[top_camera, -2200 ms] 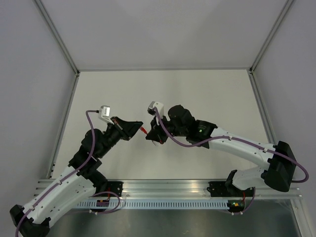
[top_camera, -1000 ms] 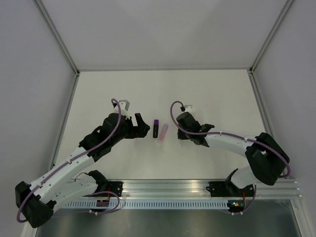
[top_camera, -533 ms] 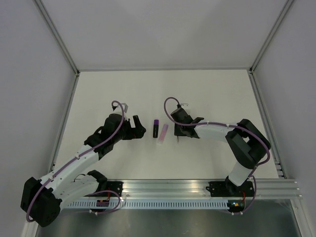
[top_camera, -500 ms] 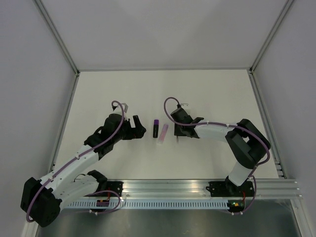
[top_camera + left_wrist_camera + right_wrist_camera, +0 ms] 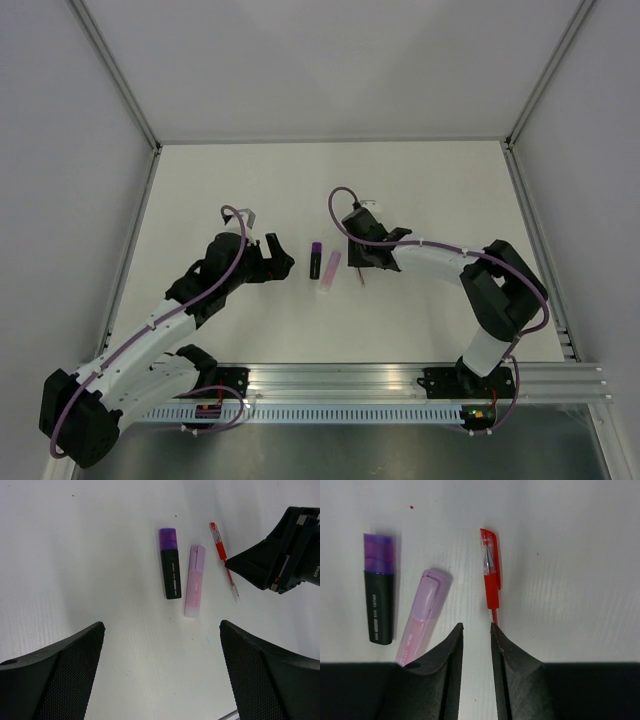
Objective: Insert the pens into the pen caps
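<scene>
Your table (image 5: pixel 430 185): was white, matte.
On it you had: black-and-purple marker (image 5: pixel 170 564), pink marker (image 5: pixel 194 581), red pen (image 5: pixel 223 560), side by side.

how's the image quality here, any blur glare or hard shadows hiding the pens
Top external: even diffuse light, no glare, but the red pen is small. Left wrist: the pink marker and the black-and-purple marker are sharp, shadows faint; the left gripper looms dark at the bottom corners. Right wrist: the red pen is crisp, while the right gripper blacks out the bottom edge.
</scene>
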You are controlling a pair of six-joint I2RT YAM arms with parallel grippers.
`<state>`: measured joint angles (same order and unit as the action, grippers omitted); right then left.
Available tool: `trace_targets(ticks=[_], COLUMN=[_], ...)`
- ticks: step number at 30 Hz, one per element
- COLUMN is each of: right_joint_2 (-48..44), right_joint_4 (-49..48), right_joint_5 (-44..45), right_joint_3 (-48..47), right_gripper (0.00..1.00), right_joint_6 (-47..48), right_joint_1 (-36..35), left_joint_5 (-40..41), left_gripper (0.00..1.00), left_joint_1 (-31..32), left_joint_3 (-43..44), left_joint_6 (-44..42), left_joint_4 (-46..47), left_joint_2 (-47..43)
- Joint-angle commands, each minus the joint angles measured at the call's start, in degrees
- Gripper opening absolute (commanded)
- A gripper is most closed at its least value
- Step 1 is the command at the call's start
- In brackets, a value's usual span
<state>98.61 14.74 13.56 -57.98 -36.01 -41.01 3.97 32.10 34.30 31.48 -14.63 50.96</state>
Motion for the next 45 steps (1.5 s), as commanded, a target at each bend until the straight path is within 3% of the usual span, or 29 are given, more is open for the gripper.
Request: trace_targets(ticks=[1,8,10,12,13,14,17,22,27,45], right_joint_2=[-4.47,-12.64,-17.03,-23.33,-25.55,-28.01,-36.71,-48.15,-53.16,-53.26], right_joint_4=[3.80,9.16,8.99,5.31,3.64,2.15,-4.00,-8.76,-5.87,-6.83], right_joint_5=[-1.25,-1.78,-2.40,-5.02,-5.04,-6.17,-6.44,-2.50,0.32,-3.37], right_joint_3=[-4.42,-5.14,-3.38,3.80,5.75,7.77,14.10,20.52,19.66,20.44], right_gripper=[0.33,0.36,0.41,0.66,0.66,0.83,0.98,0.98,0.98,0.98], right_joint_6=[3.31,8.58,9.55,9.64,9.38,9.12,7.63,6.04,5.16,6.30], right_joint_1=[1.02,2.08,2.08,1.99,2.08,2.08,1.99,1.90,1.99,1.99], left_joint_5=[0.43,-5.70,-8.78,-11.59,-12.31,-13.01,-15.30,-17.58,-17.07,-13.64], left_gripper=[1.00,1.00,1.00,1.00,1.00,1.00,1.00,1.00,1.00,1.00], left_joint_1=[-0.28,-0.28,-0.28,-0.28,-0.28,-0.28,-0.19,-0.19,-0.19,-0.19], left_joint_3=[-0.46,-2.40,-3.01,-3.19,-3.37,-3.63,-5.03,-6.88,-8.37,-8.46], left_joint_6=[-2.39,-4.15,-4.59,-4.77,-4.77,-4.85,-4.86,-4.59,-4.76,-4.59], left_joint_4=[2.24,6.53,7.86,9.09,9.10,9.97,11.64,14.10,14.19,12.26], left_joint_2=[-0.60,-2.62,-3.67,-4.81,-5.34,-5.95,-9.55,-15.44,-22.38,-26.00])
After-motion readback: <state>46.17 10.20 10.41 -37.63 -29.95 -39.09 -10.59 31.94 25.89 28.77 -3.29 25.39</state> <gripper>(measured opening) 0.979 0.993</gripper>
